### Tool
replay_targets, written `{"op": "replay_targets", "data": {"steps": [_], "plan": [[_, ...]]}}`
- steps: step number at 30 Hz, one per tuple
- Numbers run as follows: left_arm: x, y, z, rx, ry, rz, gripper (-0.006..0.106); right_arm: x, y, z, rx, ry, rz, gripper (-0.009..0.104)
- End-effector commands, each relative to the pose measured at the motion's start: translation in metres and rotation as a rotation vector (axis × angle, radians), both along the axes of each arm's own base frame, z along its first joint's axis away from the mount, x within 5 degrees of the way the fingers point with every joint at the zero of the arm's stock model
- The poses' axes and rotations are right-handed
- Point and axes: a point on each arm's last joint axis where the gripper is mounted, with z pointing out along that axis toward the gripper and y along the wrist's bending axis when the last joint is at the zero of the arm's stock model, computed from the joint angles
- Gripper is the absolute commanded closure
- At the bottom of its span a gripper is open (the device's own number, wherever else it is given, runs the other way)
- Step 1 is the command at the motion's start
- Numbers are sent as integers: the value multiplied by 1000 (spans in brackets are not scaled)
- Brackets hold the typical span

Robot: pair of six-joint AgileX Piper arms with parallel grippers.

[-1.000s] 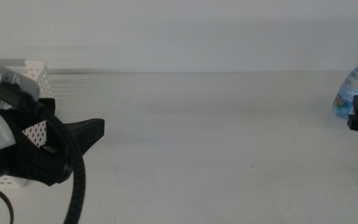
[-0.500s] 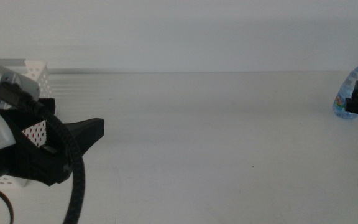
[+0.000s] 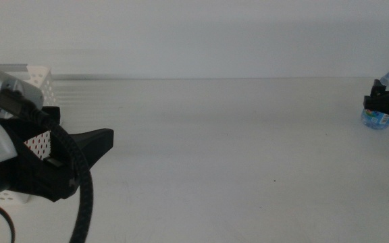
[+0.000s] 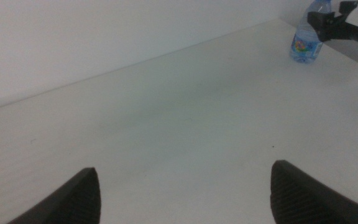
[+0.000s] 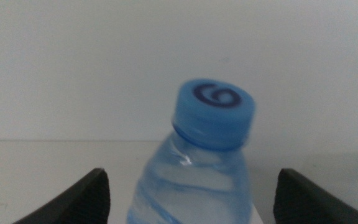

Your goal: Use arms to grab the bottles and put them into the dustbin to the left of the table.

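Note:
A small water bottle with a blue cap and blue label [image 3: 378,119] stands upright at the far right of the white table [image 3: 221,148]. My right gripper [image 3: 382,102] is at the bottle. In the right wrist view its jaws are open on either side of the bottle [image 5: 211,115], level with its shoulder and apart from it. My left gripper [image 3: 96,143] waits at the left, open and empty [image 4: 185,168], in front of the white perforated dustbin [image 3: 36,75]. The left wrist view shows the bottle [image 4: 306,38] far off. The yellow-liquid bottle and the red can are out of view.
A plain white wall runs behind the table. The left arm's thick black cable [image 3: 83,196] hangs at the lower left and the arm and its gripper hide much of the dustbin.
My right gripper has moved up the picture and leftward to the bottle, now covering part of it. The left arm and the bottle have not moved.

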Motion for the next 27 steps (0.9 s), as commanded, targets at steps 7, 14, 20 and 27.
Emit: {"op": "replay_targets", "data": {"steps": [7,14,20,27], "plan": [[0,0,17,-73,-78,11,10,22,-7,15,-50,-126,4,6],[0,0,17,-73,-78,11,10,34,-8,-4,-48,-97,4,7],[0,0,17,-73,-78,11,10,39,-9,-10,-50,-92,8,25],[0,0,17,-73,-78,11,10,41,16,0,43,-126,137,95]]}}
